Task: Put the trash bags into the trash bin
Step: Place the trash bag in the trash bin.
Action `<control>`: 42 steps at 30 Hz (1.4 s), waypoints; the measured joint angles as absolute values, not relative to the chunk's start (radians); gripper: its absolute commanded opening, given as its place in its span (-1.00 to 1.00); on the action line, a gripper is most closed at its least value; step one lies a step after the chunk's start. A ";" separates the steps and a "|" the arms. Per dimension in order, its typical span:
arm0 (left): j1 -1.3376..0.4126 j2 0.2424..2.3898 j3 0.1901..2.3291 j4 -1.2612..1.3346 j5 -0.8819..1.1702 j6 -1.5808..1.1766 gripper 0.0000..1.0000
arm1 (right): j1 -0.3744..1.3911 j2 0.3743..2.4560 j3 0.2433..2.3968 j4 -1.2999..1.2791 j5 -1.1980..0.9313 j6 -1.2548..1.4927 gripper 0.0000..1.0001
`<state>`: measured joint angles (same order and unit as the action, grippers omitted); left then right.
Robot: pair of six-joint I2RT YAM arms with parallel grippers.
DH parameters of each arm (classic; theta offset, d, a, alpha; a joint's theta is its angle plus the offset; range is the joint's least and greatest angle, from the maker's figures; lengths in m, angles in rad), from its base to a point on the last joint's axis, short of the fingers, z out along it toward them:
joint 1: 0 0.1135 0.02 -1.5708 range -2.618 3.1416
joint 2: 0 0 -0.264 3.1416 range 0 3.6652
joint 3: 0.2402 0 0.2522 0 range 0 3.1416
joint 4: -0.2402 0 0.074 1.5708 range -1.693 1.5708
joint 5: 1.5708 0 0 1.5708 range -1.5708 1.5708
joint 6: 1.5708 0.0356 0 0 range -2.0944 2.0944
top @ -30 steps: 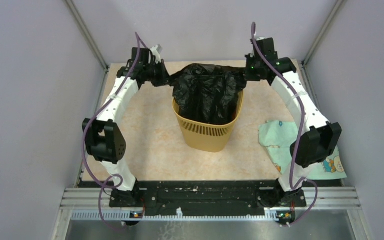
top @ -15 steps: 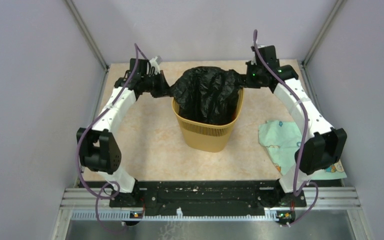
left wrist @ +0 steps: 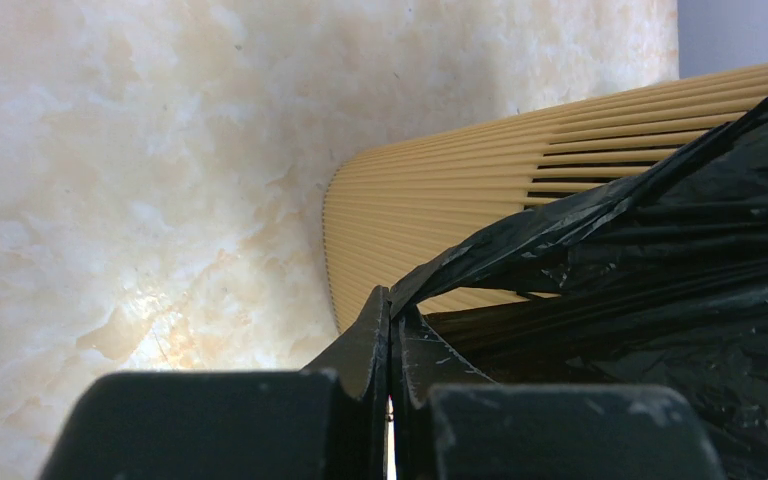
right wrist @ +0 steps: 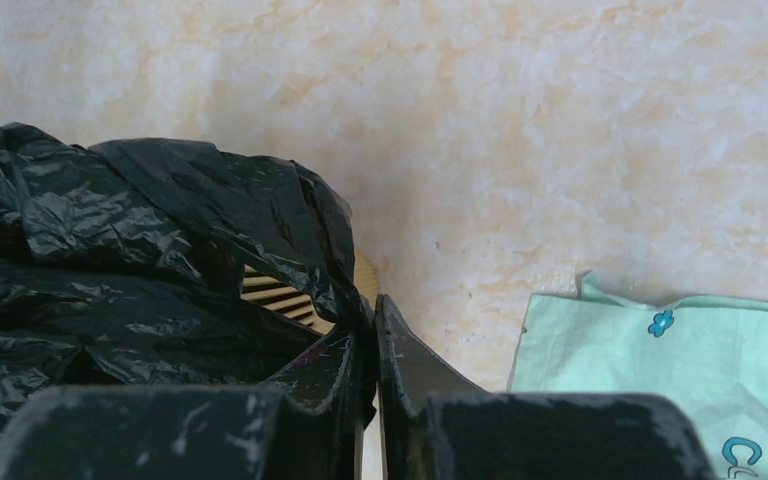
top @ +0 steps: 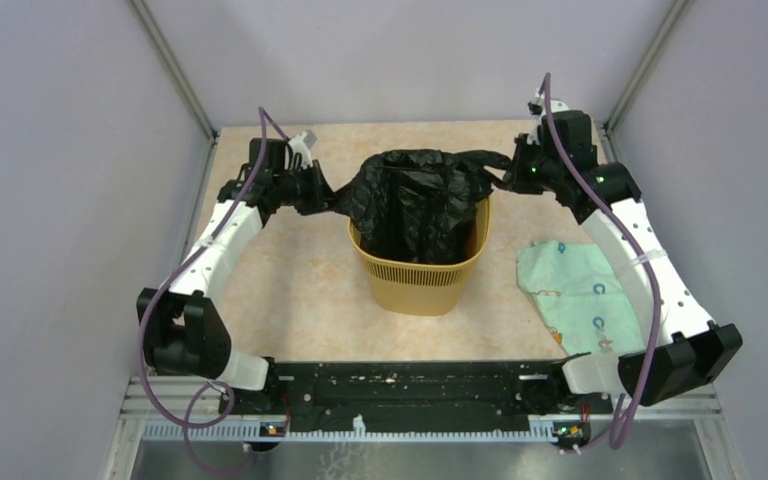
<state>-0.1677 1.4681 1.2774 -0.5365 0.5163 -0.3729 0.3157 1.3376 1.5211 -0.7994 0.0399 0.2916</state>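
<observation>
A pale green cloth (top: 566,290) with small blue prints lies rumpled on the beige marbled table top (top: 290,290) at about four o'clock, close to the right edge; in the right wrist view a little blue flower (right wrist: 660,322) shows near its upper hem. Plain grey-lilac walls (top: 60,200) close the table in on three sides, with slanting aluminium posts (top: 172,70) rising at eleven and one o'clock. At six o'clock a scuffed black plate (top: 410,385) runs along the near edge, with a ribbed metal rail (top: 142,396) along its near side.
</observation>
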 measured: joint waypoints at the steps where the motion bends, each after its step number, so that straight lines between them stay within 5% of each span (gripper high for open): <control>1: -0.168 1.461 1.264 -0.533 0.521 -0.375 -1.00 | 0.316 1.327 1.504 -0.799 0.036 0.292 -0.87; 19: -0.181 1.431 1.089 -0.335 0.677 -0.531 -0.92 | 0.300 1.269 1.145 -0.427 -0.303 0.470 -0.30; 24: -0.224 1.431 1.074 -0.292 0.641 -0.589 -0.90 | 0.298 1.288 1.139 -0.336 -0.321 0.552 -0.01; 32: -0.260 1.426 1.075 -0.292 0.609 -0.611 -0.80 | 0.311 1.336 1.296 -0.463 -0.234 0.519 0.59; 42: -0.263 1.415 1.110 -0.328 0.572 -0.588 -0.73 | 0.311 1.176 1.298 -0.654 -0.067 0.445 0.67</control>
